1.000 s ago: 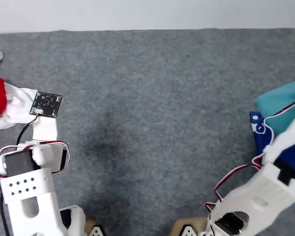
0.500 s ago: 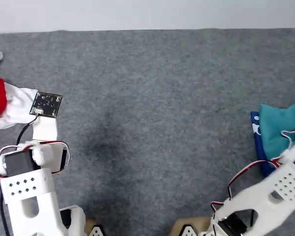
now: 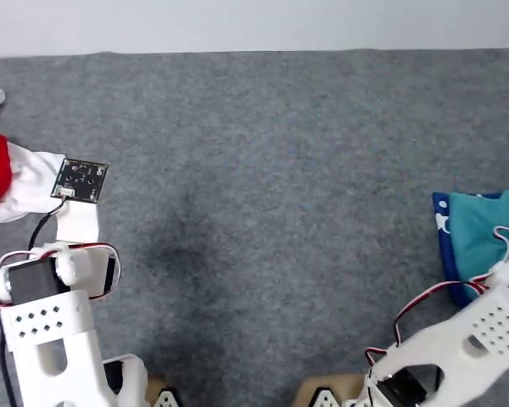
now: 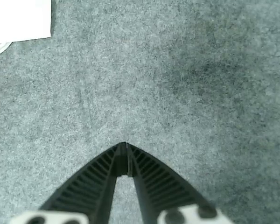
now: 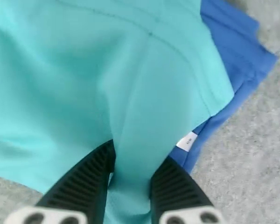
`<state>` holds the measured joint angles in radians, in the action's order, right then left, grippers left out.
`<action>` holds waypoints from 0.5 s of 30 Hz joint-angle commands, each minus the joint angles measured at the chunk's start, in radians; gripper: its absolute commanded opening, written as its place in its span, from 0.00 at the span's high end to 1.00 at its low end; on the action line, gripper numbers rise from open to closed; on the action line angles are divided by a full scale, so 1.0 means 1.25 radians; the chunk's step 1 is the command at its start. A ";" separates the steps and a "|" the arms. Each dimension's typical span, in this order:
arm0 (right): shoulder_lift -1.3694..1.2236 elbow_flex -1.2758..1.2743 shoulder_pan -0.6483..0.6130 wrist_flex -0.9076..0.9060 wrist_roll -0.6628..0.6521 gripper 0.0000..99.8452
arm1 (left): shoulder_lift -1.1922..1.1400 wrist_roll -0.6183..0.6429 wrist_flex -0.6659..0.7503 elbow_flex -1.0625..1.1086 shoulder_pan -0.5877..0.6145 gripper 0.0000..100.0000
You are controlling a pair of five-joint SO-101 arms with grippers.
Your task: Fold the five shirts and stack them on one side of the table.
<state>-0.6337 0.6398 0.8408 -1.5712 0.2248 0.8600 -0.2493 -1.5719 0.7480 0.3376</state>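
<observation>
over by the right arm [image 3: 467, 339], from above, a teal shirt [image 3: 483, 225] lies on a blue shirt [image 3: 445, 246]; beyond the left arm [image 3: 51, 314], a red-and-white shirt [image 3: 8, 182], possibly unfolded. left hand [image 4: 126, 154]: fingers together above bare surface [image 4: 200, 70]. right hand [image 5: 135, 156]: clamped on a teal fold. two seem stacked, three remain.

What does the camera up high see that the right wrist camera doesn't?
From up high: the left arm and a red and white shirt beside it. From the right wrist: the right gripper pinching a fold of the teal shirt, and a small white tag. Both: the teal shirt lying on the blue shirt, on the grey table.
</observation>
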 commanded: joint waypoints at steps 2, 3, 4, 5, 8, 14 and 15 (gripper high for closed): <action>0.060 0.009 0.009 0.020 -0.020 0.99 | 0.014 -0.005 0.009 -0.002 0.001 1.00; 0.057 0.009 0.009 0.017 -0.020 0.99 | 0.014 -0.005 0.009 -0.002 0.001 1.00; 0.055 0.009 0.009 0.010 -0.020 0.99 | 0.014 -0.005 0.009 -0.002 0.001 1.00; 0.053 0.009 0.009 0.006 -0.020 0.99 | 0.014 -0.005 0.009 -0.002 0.001 1.00; 0.053 0.006 0.017 -0.007 -0.020 0.99 | 0.014 -0.005 0.009 -0.002 0.001 1.00; 0.041 0.005 0.026 -0.009 -0.016 0.93 | 0.014 -0.005 0.009 -0.002 0.001 1.00; 0.039 0.005 0.026 -0.012 -0.016 0.89 | 0.014 -0.005 0.009 -0.002 0.001 1.00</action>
<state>-0.6337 0.6398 0.8608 -1.5758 0.2125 0.8600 -0.2493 -1.5719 0.7480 0.3376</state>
